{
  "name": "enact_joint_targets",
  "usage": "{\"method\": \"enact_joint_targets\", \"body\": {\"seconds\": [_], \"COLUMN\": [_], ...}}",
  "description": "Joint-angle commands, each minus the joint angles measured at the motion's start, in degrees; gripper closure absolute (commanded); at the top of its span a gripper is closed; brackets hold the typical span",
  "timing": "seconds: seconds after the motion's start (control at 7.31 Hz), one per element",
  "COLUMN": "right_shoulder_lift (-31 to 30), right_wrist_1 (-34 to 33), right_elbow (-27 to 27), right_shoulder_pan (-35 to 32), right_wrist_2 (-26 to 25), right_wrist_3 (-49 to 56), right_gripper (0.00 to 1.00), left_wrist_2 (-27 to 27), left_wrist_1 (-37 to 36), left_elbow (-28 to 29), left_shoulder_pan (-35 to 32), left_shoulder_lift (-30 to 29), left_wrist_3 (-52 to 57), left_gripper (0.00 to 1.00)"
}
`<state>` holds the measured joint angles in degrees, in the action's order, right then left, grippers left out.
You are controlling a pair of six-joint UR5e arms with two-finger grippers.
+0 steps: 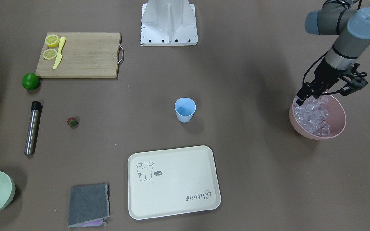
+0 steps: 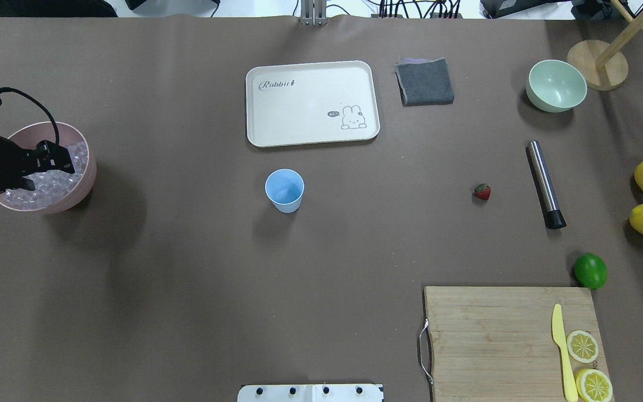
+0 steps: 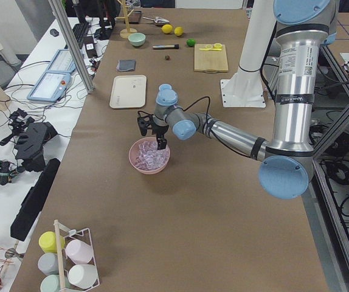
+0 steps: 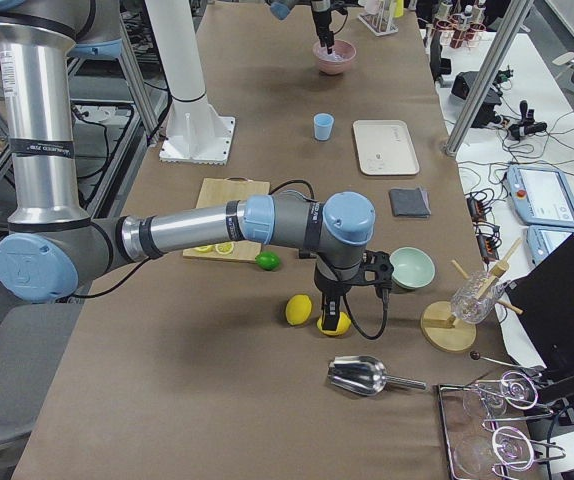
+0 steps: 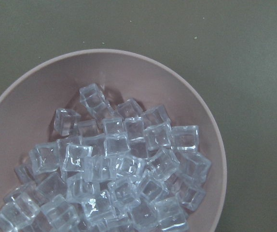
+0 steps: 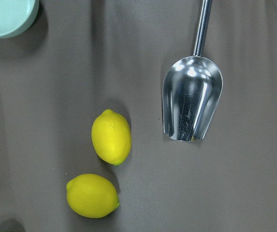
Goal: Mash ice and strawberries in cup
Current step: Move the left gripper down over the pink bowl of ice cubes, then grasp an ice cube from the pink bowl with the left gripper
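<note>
Left hand (image 1: 307,96), fingers apart, over ice (image 1: 313,115) in pink bowl (image 1: 339,127); cup (image 1: 185,110) well apart at 9 o'clock in front view, strawberry (image 1: 72,122) further along; right hand (image 4: 327,305) open and empty; could squirt slick cube from pinch, or drop it mid-carry.

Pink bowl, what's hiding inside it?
Lots of clear ice cubes are piled in the pink bowl, with some bare pink wall above them. The cubes cover the bottom, so anything under the pile cannot be seen.

Left claw (image 2: 63,159) over ice (image 2: 42,187)
</note>
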<state>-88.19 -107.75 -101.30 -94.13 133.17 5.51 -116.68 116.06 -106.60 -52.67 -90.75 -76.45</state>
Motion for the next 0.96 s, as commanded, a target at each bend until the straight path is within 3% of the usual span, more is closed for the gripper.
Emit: {"method": "enact_joint_targets", "body": {"seconds": [0.0,0.82], "right_shoulder_lift": [-0.05,-0.23], "right_wrist_1": [0.0,0.0], "right_elbow": [-0.12,-0.48], "right_shoulder_pan": [0.0,0.0], "right_wrist_2": [-0.1,-0.1], "right_wrist_3": [-0.06,-0.06], "right_gripper": [0.0,0.0], "left_wrist_2": [-0.04,0.04], "left_wrist_1": [0.05,0.49], "left_elbow": [0.08,0.25], "left_shoulder_pan": [0.37,0.37], "left_shoulder_lift": [0.3,1.8], "left_wrist_3": [-0.28,0.07], "left_gripper": [0.29,0.34]}}
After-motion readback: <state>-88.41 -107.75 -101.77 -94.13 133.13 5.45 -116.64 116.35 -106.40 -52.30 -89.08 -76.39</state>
